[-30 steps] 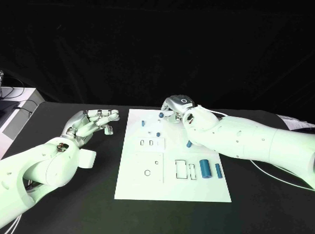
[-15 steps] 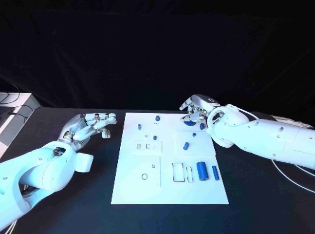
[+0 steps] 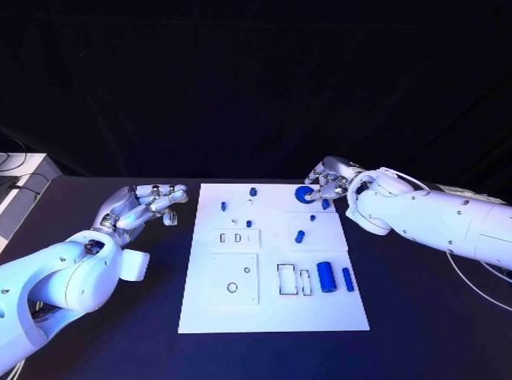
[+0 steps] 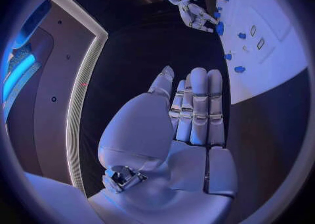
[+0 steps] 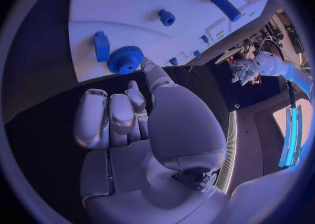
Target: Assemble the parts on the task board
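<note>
The white task board (image 3: 273, 313) lies mid-table. A blue gear (image 3: 305, 192) (image 5: 126, 59) sits flat at its far right corner. My right hand (image 3: 331, 180) (image 5: 131, 124) is beside the gear, its thumb tip touching the gear's rim and its fingers curled over the black table just off the board. A blue block (image 5: 101, 46) lies next to the gear. A thick blue cylinder (image 3: 325, 278) and a thin one (image 3: 347, 279) lie near the board's right edge, and small blue pegs (image 3: 300, 236) dot its far half. My left hand (image 3: 149, 204) (image 4: 190, 113) hovers left of the board, fingers apart, holding nothing.
The board has empty slots (image 3: 227, 237), a rectangular frame (image 3: 290, 279) and a ring-shaped hole (image 3: 232, 289). A pale cabinet (image 3: 2, 207) stands at the table's far left. Black table surface (image 3: 438, 317) runs along both sides of the board.
The camera has shifted. My right hand has moved from over the board's far edge to its far right corner, and the blue gear now shows beside it. The left hand is still.
</note>
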Controlling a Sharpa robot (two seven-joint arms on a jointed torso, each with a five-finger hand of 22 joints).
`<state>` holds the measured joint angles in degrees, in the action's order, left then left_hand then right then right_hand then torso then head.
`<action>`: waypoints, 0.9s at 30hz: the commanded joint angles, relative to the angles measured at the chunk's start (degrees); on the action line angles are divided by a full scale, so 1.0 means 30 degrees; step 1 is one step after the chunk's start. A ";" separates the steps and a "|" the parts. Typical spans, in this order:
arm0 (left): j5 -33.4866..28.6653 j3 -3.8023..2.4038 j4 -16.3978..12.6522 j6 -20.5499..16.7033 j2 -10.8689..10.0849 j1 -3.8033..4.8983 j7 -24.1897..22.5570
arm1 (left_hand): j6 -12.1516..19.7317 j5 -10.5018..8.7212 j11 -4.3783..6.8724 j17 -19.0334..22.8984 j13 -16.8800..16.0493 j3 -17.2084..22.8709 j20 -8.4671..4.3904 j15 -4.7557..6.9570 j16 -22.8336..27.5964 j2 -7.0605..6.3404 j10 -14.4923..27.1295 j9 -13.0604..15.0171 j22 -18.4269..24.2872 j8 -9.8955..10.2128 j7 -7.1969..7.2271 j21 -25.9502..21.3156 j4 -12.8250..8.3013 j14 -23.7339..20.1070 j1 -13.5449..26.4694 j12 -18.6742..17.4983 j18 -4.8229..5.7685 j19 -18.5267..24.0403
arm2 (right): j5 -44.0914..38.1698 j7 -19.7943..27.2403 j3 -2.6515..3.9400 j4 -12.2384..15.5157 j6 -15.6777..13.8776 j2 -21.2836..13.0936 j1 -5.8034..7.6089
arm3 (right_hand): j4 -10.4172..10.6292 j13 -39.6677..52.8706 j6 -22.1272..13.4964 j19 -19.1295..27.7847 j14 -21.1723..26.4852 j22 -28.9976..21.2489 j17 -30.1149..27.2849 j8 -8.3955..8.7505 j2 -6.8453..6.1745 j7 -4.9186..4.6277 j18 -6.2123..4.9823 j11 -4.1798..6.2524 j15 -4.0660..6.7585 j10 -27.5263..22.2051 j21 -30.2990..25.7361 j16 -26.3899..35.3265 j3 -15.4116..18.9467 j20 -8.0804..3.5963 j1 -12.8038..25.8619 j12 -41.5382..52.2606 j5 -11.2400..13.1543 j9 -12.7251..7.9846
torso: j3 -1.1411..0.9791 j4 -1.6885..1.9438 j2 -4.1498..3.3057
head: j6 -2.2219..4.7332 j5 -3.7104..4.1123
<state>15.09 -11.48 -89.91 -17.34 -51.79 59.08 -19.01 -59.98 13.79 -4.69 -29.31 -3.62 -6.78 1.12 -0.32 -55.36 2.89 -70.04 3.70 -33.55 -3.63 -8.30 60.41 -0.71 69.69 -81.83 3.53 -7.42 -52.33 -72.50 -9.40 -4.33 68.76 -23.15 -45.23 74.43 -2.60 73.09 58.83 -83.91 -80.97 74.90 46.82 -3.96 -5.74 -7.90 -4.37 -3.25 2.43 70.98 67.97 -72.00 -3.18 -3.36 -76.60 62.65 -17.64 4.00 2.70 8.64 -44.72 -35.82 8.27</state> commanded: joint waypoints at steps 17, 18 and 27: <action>0.0049 -0.0015 0.0085 0.0418 0.0065 -0.0005 -0.0156 | 0.0013 0.0076 -0.0009 0.0065 0.0013 0.0161 -0.0031 -0.0016 -0.0141 -0.0003 0.0094 0.0003 0.0059 -0.0021 0.0061 0.0131 0.0039 -0.0072 0.0032 0.0033 -0.0224 0.0093 | 0.0619 -0.1092 0.0007 -0.1476 0.1931 0.0972 -0.0022 | 0.0200 0.0263 -0.0316 -0.0859 -0.0138 0.3279 0.0786 -0.0047 -0.0129 -0.0253 -0.0013 0.0366 -0.0067 0.0523 0.0714 -0.0107 0.0004 0.0135 0.0215 0.0175 -0.0309 0.0014 | 0.0046 0.0019 0.0016 | -0.0268 -0.0036; 0.0049 -0.0015 0.0086 0.0421 0.0066 -0.0005 -0.0152 | 0.0011 0.0075 -0.0012 0.0066 0.0013 0.0167 -0.0032 -0.0020 -0.0143 0.0006 0.0111 0.0002 0.0060 -0.0020 0.0066 0.0134 0.0040 -0.0073 0.0029 0.0033 -0.0224 0.0092 | 0.0621 -0.1129 0.0007 -0.1523 0.1983 0.0996 -0.0026 | 0.0209 0.0285 -0.0311 -0.0860 -0.0142 0.3283 0.0813 -0.0049 -0.0123 -0.0253 -0.0010 0.0365 -0.0068 0.0541 0.0732 -0.0115 0.0002 0.0134 0.0220 0.0205 -0.0307 0.0015 | 0.0049 0.0022 0.0024 | -0.0285 -0.0029; 0.0049 -0.0015 0.0116 0.0437 0.0080 -0.0006 -0.0132 | 0.0023 0.0069 -0.0019 0.0071 0.0010 0.0168 -0.0031 -0.0023 -0.0162 -0.0002 0.0136 0.0001 0.0069 -0.0019 0.0063 0.0144 0.0047 -0.0073 0.0041 0.0041 -0.0223 0.0096 | 0.0632 -0.1395 0.0005 -0.1976 0.2509 0.1143 -0.0041 | 0.0264 0.0312 -0.0381 -0.0853 -0.0153 0.3298 0.0979 -0.0027 -0.0132 -0.0275 0.0001 0.0347 -0.0081 0.0502 0.0824 -0.0128 0.0007 0.0148 0.0261 0.0193 -0.0324 0.0006 | 0.0052 0.0018 0.0036 | -0.0340 -0.0056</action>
<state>15.10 -11.48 -89.50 -17.06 -51.69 59.05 -18.95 -59.98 13.79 -4.70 -29.18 -3.62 -6.61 1.12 -0.32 -55.58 2.90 -70.04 3.70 -33.42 -3.63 -8.30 60.62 -0.55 69.70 -81.83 3.53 -7.42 -52.33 -70.60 -12.49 -4.22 63.05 -18.41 -41.91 74.46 -2.26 74.00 58.54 -83.91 -81.19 74.93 49.70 -3.96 -6.04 -8.19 -4.35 -2.64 2.22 71.76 70.16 -72.23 -3.17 -3.36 -76.30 63.10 -18.42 3.98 2.87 8.71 -44.60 -36.79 8.15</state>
